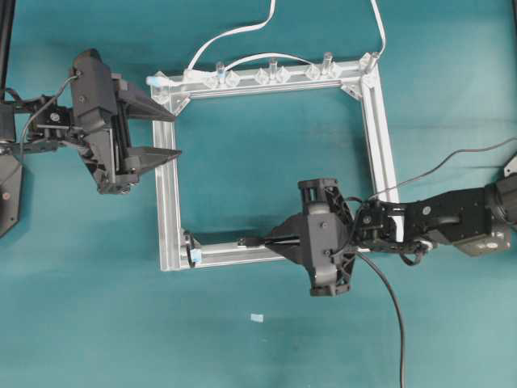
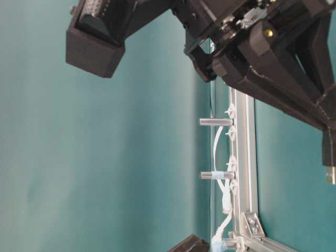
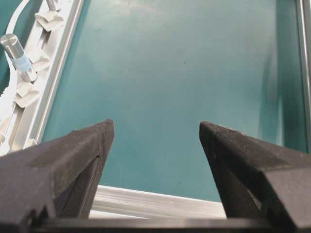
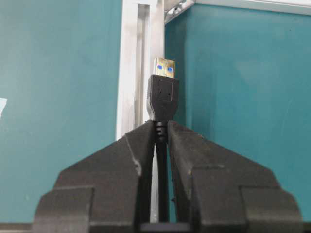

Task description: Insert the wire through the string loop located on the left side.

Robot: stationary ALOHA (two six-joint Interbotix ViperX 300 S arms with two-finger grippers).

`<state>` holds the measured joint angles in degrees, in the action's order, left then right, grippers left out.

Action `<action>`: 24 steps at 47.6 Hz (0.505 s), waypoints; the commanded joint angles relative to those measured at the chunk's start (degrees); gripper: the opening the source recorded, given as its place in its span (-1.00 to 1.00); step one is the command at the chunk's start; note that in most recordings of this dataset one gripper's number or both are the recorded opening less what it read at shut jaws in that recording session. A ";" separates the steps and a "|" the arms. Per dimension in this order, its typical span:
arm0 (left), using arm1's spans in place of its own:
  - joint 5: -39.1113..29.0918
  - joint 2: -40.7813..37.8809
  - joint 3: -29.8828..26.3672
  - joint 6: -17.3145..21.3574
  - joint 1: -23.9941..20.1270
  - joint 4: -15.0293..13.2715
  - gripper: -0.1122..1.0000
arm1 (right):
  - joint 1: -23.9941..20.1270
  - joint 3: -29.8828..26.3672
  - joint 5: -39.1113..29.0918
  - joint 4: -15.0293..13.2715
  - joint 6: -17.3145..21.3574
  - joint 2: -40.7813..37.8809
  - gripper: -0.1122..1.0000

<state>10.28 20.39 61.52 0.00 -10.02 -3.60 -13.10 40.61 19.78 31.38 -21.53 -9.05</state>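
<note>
Desk [image 1: 242, 347]: teal, matte, fills every view I have; no room visible beyond it.

Frame [image 1: 378, 137]: square of aluminium rails lying flat mid-desk. The far rail carries clear clips, small upright pegs [image 2: 215, 122] and white cables [image 1: 234, 34].

Right gripper [image 1: 271, 240]: I see it over the near rail, reaching toward the left of the overhead view. Its fingers [image 4: 133, 155] are nearly closed, pinching the wire just behind its plug.

Left gripper [image 1: 171, 136]: over the left rail near the far-left corner, fingers [image 3: 92, 145] spread wide, nothing between them.

Wire [image 1: 388, 291]: black; trails off to the near edge and the right of the overhead view. Plug [image 4: 163, 92] has its long axis along the near rail, metallic tip pointing toward the near-left corner, sitting above the rail.

String loop [image 1: 192, 254]: at the near-left corner, pale blue tab showing; the plug tip is near it but apart.

Pale scrap [image 1: 257, 318]: on bare desk.
</note>
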 commanded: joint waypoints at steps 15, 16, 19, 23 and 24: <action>0.26 0.53 -0.53 0.00 0.62 0.09 0.65 | 0.09 -1.32 1.14 -0.26 -0.09 2.02 -0.59; 0.26 0.62 -0.53 0.00 0.62 0.18 0.65 | 0.09 -1.32 1.23 -0.26 -0.09 2.02 -0.59; 0.26 0.62 -0.53 0.00 0.70 0.09 0.65 | 0.09 -1.41 1.49 -0.26 -0.09 2.02 -0.59; 0.26 0.62 -0.62 0.00 0.70 0.09 0.65 | 0.09 -1.49 1.49 -0.26 -0.09 2.02 -0.59; 0.26 0.62 -0.53 0.00 0.70 0.18 0.65 | 0.09 -1.49 1.58 -0.18 -0.09 2.02 -0.59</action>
<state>10.28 20.39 61.52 0.00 -9.49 -3.69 -13.10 40.43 20.65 31.29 -21.53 -9.05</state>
